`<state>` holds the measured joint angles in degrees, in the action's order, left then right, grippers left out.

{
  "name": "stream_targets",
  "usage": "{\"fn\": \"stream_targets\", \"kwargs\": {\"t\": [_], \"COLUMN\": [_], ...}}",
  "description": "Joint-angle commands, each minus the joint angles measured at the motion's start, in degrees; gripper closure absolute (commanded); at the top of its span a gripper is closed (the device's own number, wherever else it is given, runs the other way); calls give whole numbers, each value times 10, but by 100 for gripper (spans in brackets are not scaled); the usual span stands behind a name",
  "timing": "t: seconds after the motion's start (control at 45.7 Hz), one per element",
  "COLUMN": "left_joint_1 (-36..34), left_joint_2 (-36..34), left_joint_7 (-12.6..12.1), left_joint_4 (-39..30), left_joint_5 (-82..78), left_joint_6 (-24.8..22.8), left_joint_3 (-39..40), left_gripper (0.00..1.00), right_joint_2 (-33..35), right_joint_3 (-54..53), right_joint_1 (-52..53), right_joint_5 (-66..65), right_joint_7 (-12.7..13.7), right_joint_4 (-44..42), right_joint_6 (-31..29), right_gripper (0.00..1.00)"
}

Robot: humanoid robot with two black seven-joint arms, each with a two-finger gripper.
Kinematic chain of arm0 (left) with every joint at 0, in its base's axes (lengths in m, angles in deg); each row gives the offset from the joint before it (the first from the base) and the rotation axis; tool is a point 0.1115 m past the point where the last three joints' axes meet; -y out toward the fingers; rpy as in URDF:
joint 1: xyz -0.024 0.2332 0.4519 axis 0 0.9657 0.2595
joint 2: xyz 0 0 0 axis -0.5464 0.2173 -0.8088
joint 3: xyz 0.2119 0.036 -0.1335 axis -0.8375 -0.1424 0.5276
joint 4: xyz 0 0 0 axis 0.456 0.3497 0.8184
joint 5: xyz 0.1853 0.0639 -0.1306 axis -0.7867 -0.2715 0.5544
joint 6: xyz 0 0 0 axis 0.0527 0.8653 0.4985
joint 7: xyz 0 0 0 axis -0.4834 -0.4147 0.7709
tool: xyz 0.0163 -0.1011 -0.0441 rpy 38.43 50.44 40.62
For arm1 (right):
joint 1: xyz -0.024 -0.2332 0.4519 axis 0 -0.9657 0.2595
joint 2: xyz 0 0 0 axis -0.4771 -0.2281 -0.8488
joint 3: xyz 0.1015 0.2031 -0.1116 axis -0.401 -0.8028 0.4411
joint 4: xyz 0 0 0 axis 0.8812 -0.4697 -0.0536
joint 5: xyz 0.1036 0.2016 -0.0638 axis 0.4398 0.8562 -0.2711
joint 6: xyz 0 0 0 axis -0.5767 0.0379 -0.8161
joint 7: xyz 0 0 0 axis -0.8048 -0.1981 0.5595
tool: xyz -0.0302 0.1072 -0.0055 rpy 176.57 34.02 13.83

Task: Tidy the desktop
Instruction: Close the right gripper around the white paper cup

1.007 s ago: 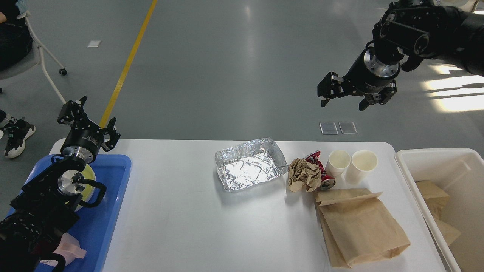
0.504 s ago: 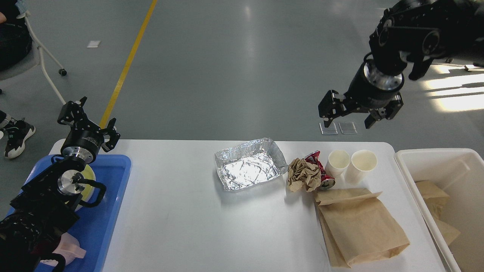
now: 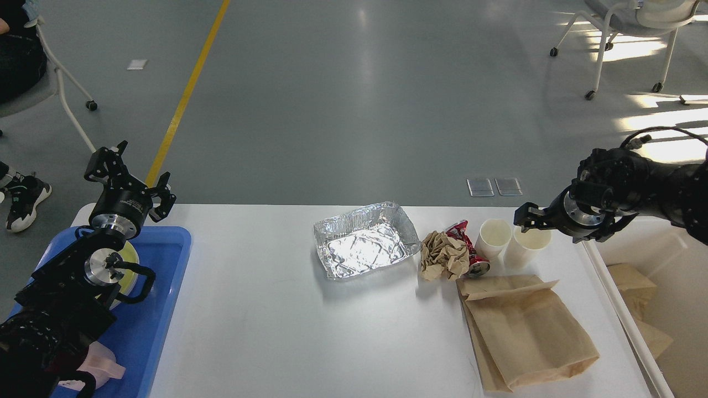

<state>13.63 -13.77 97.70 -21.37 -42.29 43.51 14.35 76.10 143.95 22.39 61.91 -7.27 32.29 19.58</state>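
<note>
Right gripper (image 3: 525,216), grip unreadable, sat at a cup (image 3: 528,245); a nudge could topple it. Left gripper (image 3: 128,176) gaped.

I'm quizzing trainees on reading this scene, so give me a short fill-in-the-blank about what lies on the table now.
1. The foil tray on the desktop is ____ of food.
2. The number of white paper cups standing beside the crushed can is ____.
3. The flat brown paper bag lies nearest the white ____ at the table's right end.
4. The right hand hovers at the rim of a paper ____.

Missing words: empty; two; bin; cup
</note>
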Motion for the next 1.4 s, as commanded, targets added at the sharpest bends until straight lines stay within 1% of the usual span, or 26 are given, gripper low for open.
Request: {"fn": "stream_targets", "kwargs": {"t": [0.0,0.066,0.372,0.482,0.766,0.788,0.92,0.985,1.029,1.139,1.183,1.248,1.314,1.336,1.38], "left_joint_1": [0,0,0,0,0,0,0,0,0,0,0,0,0,0,0], "left_joint_2": [0,0,0,0,0,0,0,0,0,0,0,0,-1,0,0], "left_joint_7": [1,0,0,1,0,1,1,0,1,0,0,1,0,1,1], "left_joint_4": [0,0,0,0,0,0,0,0,0,0,0,0,0,0,0], "left_joint_5": [0,0,0,0,0,0,0,0,0,0,0,0,0,0,0], "left_joint_6": [0,0,0,0,0,0,0,0,0,0,0,0,0,0,0], "left_joint_3": [0,0,0,0,0,0,0,0,0,0,0,0,0,0,0], "left_gripper": [1,1,1,1,1,1,1,1,1,1,1,1,1,1,1], "right_joint_2": [19,23,29,29,29,29,26,26,26,24,24,23,23,23,23], "right_joint_3": [0,0,-16,-22,-22,-23,-30,-41,-47,-55,-58,-62,-62,-62,-63], "right_joint_1": [-32,-44,-86,-88,-88,-88,-94,-99,-102,-109,-111,-116,-117,-117,-117], "right_joint_5": [0,0,0,0,0,0,2,4,7,10,10,11,18,22,28], "right_joint_7": [-1,0,-1,-1,-1,0,0,0,0,0,0,1,0,1,1], "right_joint_4": [0,-1,-22,-22,-29,-30,-30,-30,-30,-31,-31,-31,-29,-29,-29], "right_joint_6": [77,87,99,111,116,116,120,120,120,127,130,130,129,129,126], "right_gripper": [0,0,0,0,0,2,32,42,48,52,59,74,98,100,100]}}
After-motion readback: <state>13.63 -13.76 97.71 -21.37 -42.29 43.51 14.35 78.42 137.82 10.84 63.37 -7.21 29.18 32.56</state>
